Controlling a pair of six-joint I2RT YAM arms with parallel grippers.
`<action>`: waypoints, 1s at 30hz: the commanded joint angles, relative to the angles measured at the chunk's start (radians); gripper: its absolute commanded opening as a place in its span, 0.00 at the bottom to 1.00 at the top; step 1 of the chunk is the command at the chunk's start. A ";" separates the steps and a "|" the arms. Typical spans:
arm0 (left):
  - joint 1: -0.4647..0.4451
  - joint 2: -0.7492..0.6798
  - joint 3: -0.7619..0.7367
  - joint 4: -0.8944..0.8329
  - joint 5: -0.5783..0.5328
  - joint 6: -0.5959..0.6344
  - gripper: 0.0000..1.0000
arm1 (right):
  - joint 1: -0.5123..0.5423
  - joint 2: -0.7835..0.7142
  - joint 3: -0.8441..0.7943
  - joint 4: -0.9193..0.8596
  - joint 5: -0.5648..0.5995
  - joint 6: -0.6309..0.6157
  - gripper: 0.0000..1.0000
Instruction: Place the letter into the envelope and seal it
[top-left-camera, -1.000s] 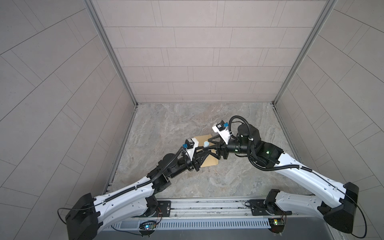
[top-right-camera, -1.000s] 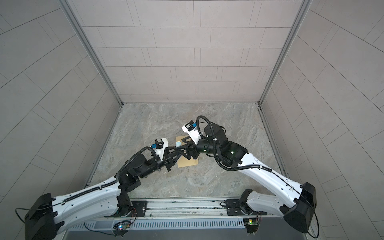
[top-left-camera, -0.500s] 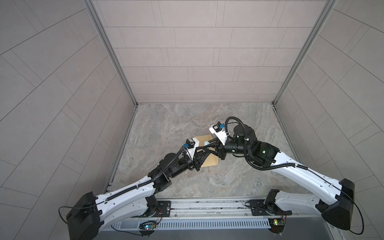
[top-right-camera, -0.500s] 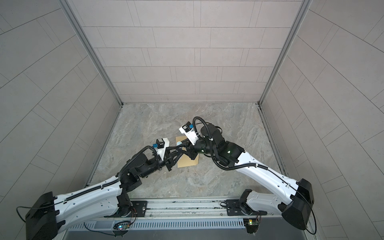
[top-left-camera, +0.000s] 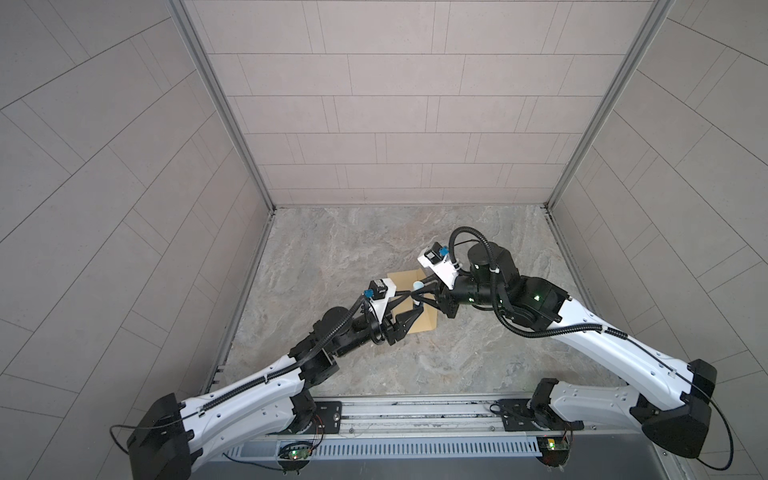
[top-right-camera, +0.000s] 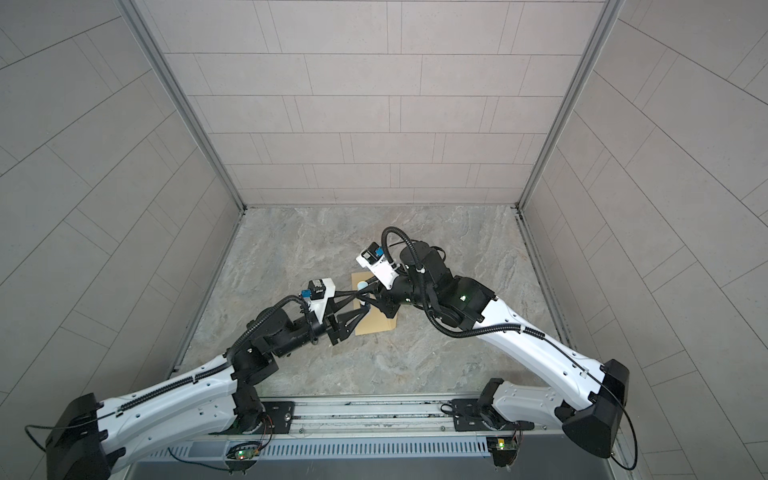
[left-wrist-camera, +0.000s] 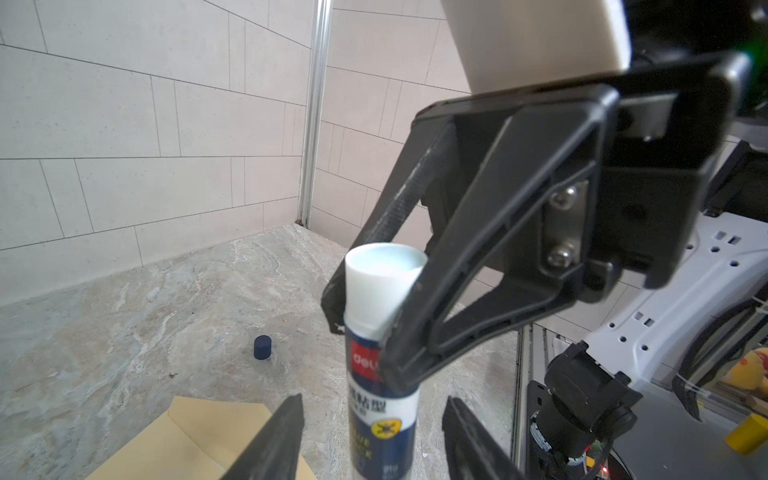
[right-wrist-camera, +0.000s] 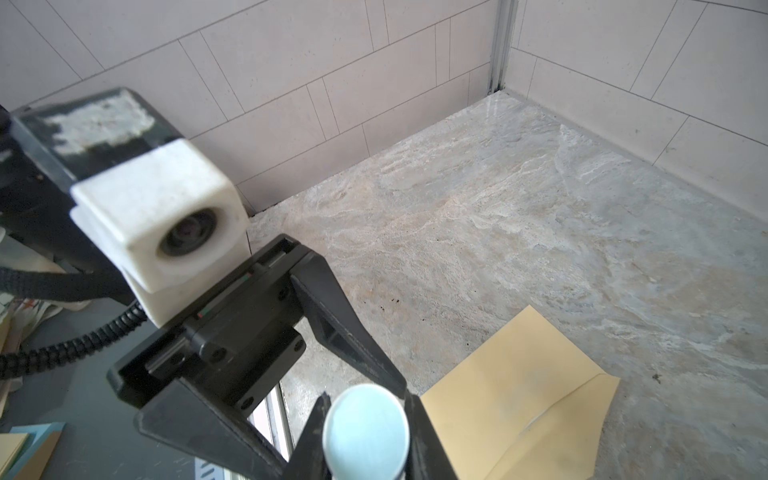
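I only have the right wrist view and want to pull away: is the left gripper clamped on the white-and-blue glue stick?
Observer: No. In the left wrist view the left gripper is open, its fingers clear of the glue stick on both sides.
Operator: Where is my grip?
Observer: The right gripper clamps the white neck just under the open end.
Operator: And the cap?
Observer: The dark blue cap stands on the marble table, apart from the mustard-tan paper envelope.

Above the envelope (left-wrist-camera: 183, 436) a glue stick (left-wrist-camera: 380, 286), cap (left-wrist-camera: 262, 347) on table (left-wrist-camera: 124, 332) nearby
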 joint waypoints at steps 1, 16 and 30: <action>0.029 -0.017 -0.008 -0.004 0.082 -0.010 0.60 | 0.003 0.005 0.035 -0.073 -0.006 -0.073 0.06; 0.102 0.084 -0.006 0.133 0.296 -0.129 0.51 | 0.005 0.036 0.049 -0.080 -0.076 -0.078 0.06; 0.102 0.136 0.003 0.155 0.314 -0.144 0.20 | 0.009 0.055 0.056 -0.066 -0.064 -0.075 0.08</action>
